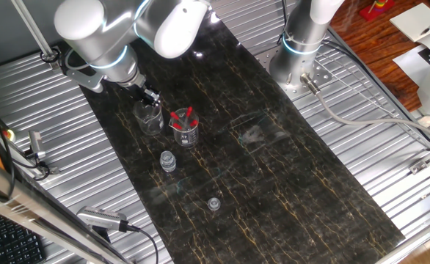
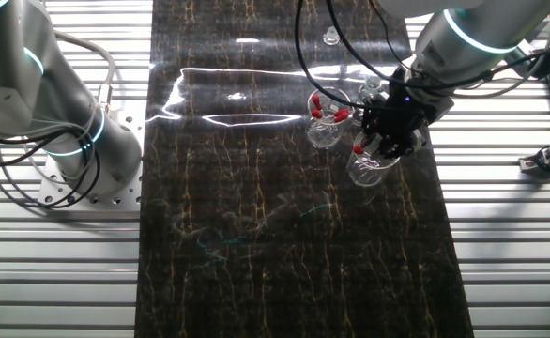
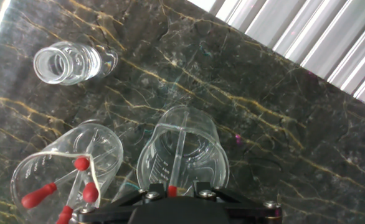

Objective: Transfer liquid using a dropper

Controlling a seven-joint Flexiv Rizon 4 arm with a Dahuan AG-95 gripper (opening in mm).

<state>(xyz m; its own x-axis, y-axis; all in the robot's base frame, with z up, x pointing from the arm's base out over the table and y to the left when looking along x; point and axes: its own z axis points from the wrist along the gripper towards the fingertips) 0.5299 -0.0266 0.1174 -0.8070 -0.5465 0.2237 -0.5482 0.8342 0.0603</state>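
My gripper is shut on the red bulb of a dropper. Its clear stem hangs down inside an open glass beaker right below the hand. The gripper hovers over that beaker in one fixed view. In the other fixed view the gripper is over the beaker, with the red bulb showing. A second beaker just left holds a few more red-bulbed droppers. It also shows in both fixed views.
A small clear open vial stands on the dark marble mat beyond the beakers and shows in both fixed views. A small clear cap lies farther out. A second arm's base stands at the mat's far end. Ribbed metal table surrounds the mat.
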